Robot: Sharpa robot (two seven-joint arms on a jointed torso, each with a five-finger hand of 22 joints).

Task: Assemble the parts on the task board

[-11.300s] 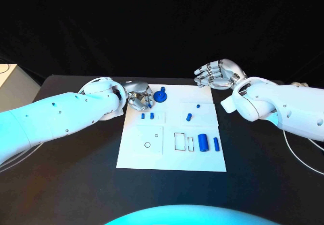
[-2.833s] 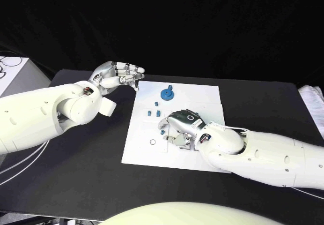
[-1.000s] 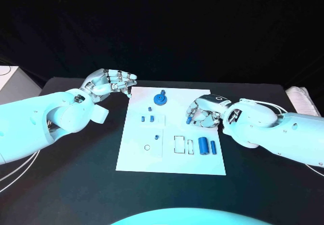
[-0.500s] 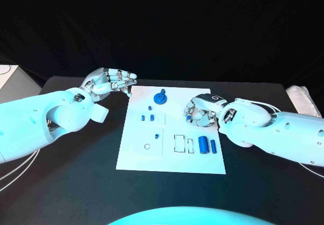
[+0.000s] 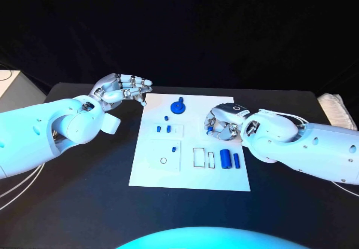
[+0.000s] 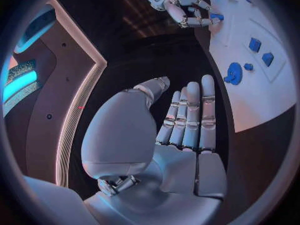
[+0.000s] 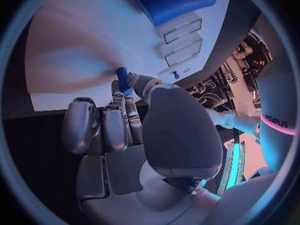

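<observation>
Over the right half of the flat white rectangular task board [image 5: 191,179], my right silver hand [image 5: 221,123] has its fingers curled down and pinches a small blue peg-like part [image 7: 122,79] between thumb and fingertip; the head view shows a bit of blue at [image 5: 211,124] under the fingers. My left silver hand [image 5: 120,89] hangs just off the board's far-left corner, fingers together and slightly bent, holding nothing. On the board sit a round blue gear-shaped part [image 5: 178,108] near the far edge, two short blue blocks [image 5: 164,128] in the left middle, a tiny blue stub [image 5: 174,149] in the square recess, and two long blue cylinders [image 5: 231,159] beside empty rectangular slots [image 5: 203,157] on the near right. My judgement: the step is picking up the pinched peg from its spot on the right side. I can't tell from these views whether the peg is already touching the board or which hole it belongs to. To do it well I'd keep the peg upright, keep the pinch light but firm, lift straight, not sideways, and avoid letting the curled fingers knock the cylinders nearby. Left hand should stay off the board so it doesn't shift.
</observation>
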